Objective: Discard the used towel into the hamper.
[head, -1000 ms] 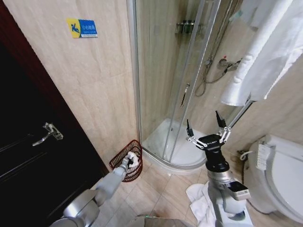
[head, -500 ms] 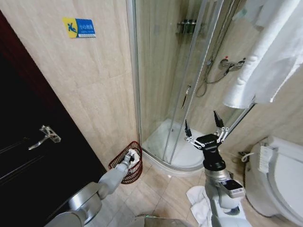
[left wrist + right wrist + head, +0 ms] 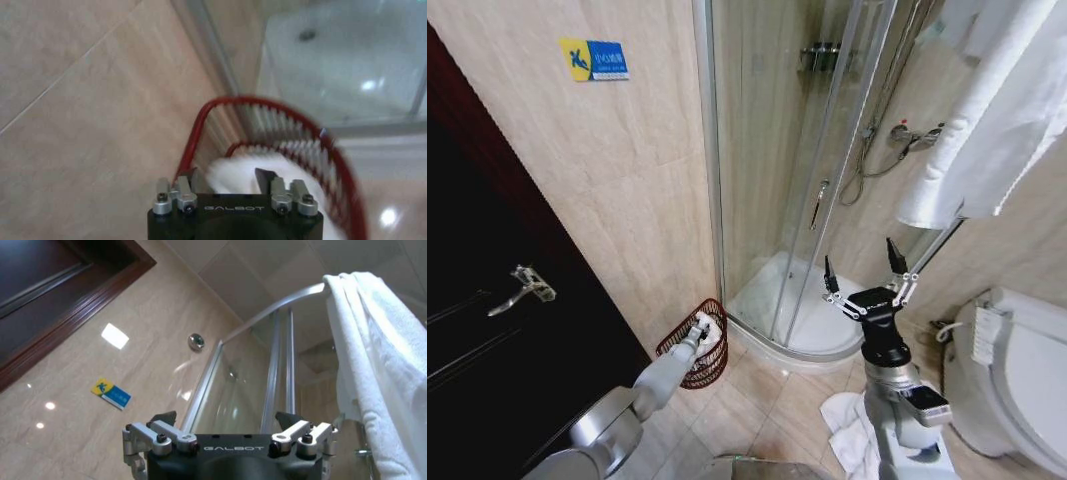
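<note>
Towel (image 3: pixel 233 172) lies in hamper (image 3: pixel 333 150) between left gripper's (image 3: pixel 227 182) spread fingers.

Head view: from high up, facing forward and down across the bathroom floor, taking in the door (image 3: pixel 487 330), shower (image 3: pixel 817 200) and toilet (image 3: pixel 1017 370) from well back.
Left wrist view: sits just behind the left gripper (image 3: pixel 227 182), looking down at the hamper (image 3: pixel 280 150) from close.
Right wrist view: sits behind the right gripper (image 3: pixel 223 422), tilted up at the wall.
Shared: the hamper (image 3: pixel 695 345) with the head view; the blue sign (image 3: pixel 595 59) (image 3: pixel 111 393).
</note>
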Motion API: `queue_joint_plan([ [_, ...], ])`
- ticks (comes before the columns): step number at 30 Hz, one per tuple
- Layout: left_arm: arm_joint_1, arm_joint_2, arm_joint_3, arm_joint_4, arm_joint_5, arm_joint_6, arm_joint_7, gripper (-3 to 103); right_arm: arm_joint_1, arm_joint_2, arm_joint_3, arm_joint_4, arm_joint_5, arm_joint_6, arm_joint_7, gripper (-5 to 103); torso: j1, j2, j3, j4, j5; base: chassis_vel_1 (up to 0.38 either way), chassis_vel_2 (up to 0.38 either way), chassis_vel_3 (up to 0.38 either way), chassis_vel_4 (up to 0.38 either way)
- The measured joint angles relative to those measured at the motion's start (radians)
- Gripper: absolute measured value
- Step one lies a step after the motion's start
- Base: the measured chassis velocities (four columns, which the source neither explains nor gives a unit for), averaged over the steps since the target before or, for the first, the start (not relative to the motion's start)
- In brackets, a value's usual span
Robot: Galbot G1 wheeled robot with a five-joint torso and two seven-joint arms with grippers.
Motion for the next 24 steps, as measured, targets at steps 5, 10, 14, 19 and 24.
queue_joint_plan([
  [5,0.002,0.002,-0.016,-0.005,-0.018,0.04,-0.026,72,0.003,0.006,-0.001,-0.012,0.0,0.003,-0.004,100,0.0,0.0,0.0,0.0001,0.0,0.0,0.0,0.0,0.0],
  [10,0.016,0.0,-0.024,-0.05,-0.087,0.042,-0.003,93,0.014,0.008,-0.006,-0.019,-0.001,-0.006,-0.004,100,0.0,0.0,0.0,-0.0003,-0.0001,0.0,0.0,0.0,0.0],
  [14,0.075,0.003,-0.083,-0.104,-0.105,0.017,0.012,100,0.012,0.008,-0.006,-0.02,0.002,-0.008,-0.007,100,0.0,0.0,0.0,-0.0002,0.0001,0.0,0.0,0.0,0.0],
  [19,0.156,0.007,-0.162,-0.153,-0.098,-0.051,0.056,100,0.001,0.0,0.004,-0.02,0.023,-0.007,-0.016,100,0.0,0.0,0.0,-0.0001,-0.0004,0.0,0.0,0.0,0.0],
  [24,0.281,0.082,-0.242,-0.297,-0.126,-0.152,0.173,100,-0.003,-0.027,0.025,-0.011,0.051,-0.023,-0.002,100,0.0,0.0,0.0,-0.0002,-0.0002,0.0,0.0,0.0,0.0],
])
